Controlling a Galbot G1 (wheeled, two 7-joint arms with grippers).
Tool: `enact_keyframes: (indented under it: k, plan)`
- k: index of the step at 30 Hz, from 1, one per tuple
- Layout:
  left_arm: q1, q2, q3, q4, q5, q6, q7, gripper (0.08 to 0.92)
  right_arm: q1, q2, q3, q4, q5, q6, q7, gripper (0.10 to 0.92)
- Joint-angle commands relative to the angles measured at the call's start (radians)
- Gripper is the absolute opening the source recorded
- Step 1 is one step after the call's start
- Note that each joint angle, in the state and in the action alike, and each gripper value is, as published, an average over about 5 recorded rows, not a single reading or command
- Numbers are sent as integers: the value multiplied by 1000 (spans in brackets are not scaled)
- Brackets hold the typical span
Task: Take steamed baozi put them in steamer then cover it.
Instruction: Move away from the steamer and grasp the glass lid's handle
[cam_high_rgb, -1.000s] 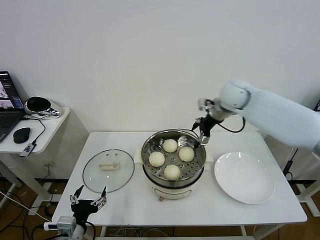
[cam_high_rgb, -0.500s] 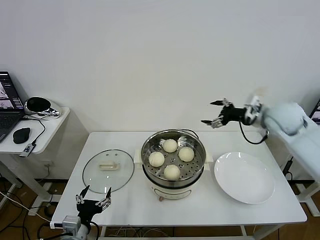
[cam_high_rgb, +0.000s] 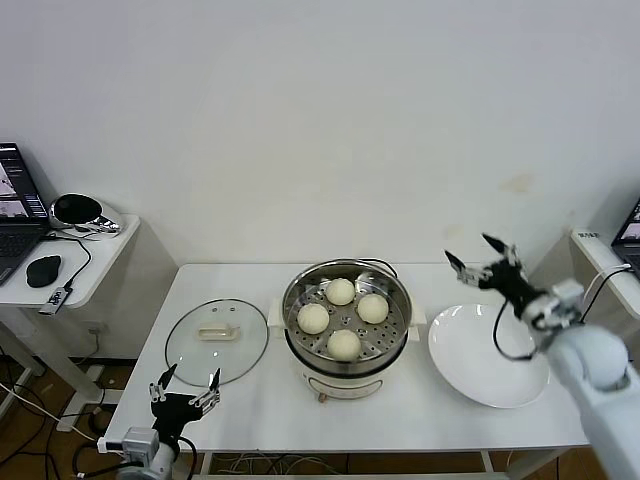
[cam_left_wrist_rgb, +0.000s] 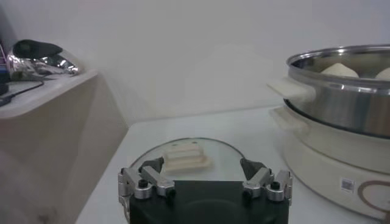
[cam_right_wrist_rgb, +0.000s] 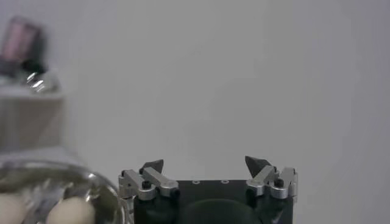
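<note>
Baozi in the uncovered steamer, both grippers empty with jaws apart.
Head view: four smooth cream-white steamed baozi (cam_high_rgb: 343, 311) sit on the perforated tray of the shiny steel steamer (cam_high_rgb: 346, 355) at centre; the clear glass cover (cam_high_rgb: 217, 342) lies flat to its left; the left gripper (cam_high_rgb: 184, 390) hangs at lower left near the cover; the right gripper (cam_high_rgb: 484, 258) is spread above a white plate (cam_high_rgb: 489, 355). Left wrist view: cover just beyond fingertips (cam_left_wrist_rgb: 152, 165). Right wrist view: buns at lower left, jaws wide.
</note>
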Motion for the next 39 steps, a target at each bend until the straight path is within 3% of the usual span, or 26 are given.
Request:
enact_keyframes:
  k: [1,4,8,12,14,18,22,39]
  plan:
    - [-47,27,9,49,201,-103,-7,823,-441,234,231,88,58,161,157,823]
    - [-73,39,30,100,505,-214,-52,823,-435,249,232,83,45,164,162,823]
    - [-111,49,74,185,1007,-380,-208,823,-415,251,235,78,36,155,169,823]
    - [-159,93,159,307,1315,-383,-427,823,-411,237,242,87,32,139,175,823]
    - [-188,130,208,374,1409,-352,-486,823,-417,218,251,96,33,128,177,823]
    - [-243,203,269,458,1473,-271,-440,823,-428,191,266,106,34,114,178,823]
    - [-310,233,255,546,1454,-342,-377,823,-434,198,267,112,21,112,177,823]
    - [-447,193,251,731,1389,-232,-357,823,-394,229,229,71,-53,120,177,823]
